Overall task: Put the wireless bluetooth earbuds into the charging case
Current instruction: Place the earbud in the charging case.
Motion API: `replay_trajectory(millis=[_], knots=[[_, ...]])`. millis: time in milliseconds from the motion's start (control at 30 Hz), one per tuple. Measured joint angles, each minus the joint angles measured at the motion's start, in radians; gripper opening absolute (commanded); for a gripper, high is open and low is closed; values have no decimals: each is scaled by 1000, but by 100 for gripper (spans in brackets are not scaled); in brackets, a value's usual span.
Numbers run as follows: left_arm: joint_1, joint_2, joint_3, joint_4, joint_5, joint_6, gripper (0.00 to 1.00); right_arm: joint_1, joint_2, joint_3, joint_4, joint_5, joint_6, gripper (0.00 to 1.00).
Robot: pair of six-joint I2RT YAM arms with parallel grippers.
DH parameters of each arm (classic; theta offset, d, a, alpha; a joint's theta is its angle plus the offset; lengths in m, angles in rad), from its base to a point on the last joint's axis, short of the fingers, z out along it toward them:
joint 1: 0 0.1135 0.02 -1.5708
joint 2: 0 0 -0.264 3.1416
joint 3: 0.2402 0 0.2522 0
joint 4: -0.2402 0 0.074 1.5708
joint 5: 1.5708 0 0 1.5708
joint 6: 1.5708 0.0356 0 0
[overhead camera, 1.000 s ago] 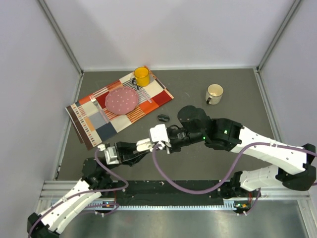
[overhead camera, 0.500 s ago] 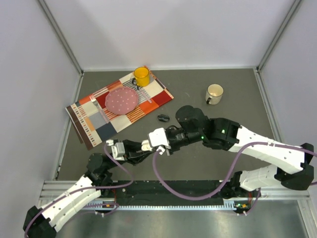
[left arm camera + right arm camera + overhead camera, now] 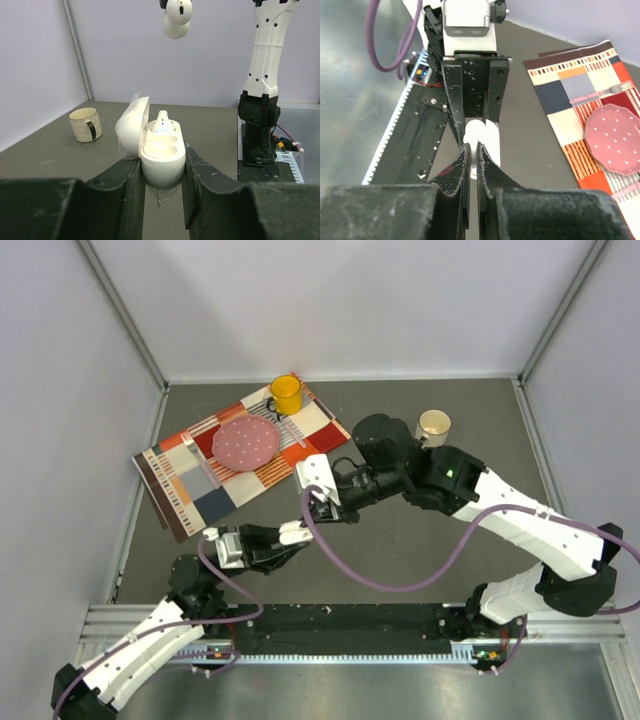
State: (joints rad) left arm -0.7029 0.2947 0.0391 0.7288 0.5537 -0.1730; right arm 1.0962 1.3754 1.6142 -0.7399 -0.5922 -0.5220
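Grey table (image 3: 500, 430), wrist view: open case (image 3: 161, 152), earbud (image 3: 176, 22)

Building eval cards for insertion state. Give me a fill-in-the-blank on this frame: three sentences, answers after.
1. The left end effector grips the charging case, whose lid is ____.
2. The right end effector, shut, holds a ____ earbud above the case.
3. A seated earbud fills one slot; the near slot is ____.
Answers: open; white; empty.

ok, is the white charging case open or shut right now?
Open. Left wrist view: the charging case has its lid swung back, one white earbud sits in the far socket, near socket empty.
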Motion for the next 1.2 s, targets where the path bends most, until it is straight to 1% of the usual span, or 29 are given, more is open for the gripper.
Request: replay_trajectory(millis=[233, 400, 833, 1200], knots=[[0, -29, 0, 0, -6, 3, 0, 0, 92, 108, -118, -68, 56, 0], [0, -24, 0, 5, -7, 3, 0, 0, 125, 109, -187, -82, 51, 0], [0, 88, 0, 56, 11, -5, 0, 0, 124, 108, -212, -82, 35, 0], [0, 55, 0, 61, 16, -8, 0, 0, 126, 108, -212, -79, 34, 0]])
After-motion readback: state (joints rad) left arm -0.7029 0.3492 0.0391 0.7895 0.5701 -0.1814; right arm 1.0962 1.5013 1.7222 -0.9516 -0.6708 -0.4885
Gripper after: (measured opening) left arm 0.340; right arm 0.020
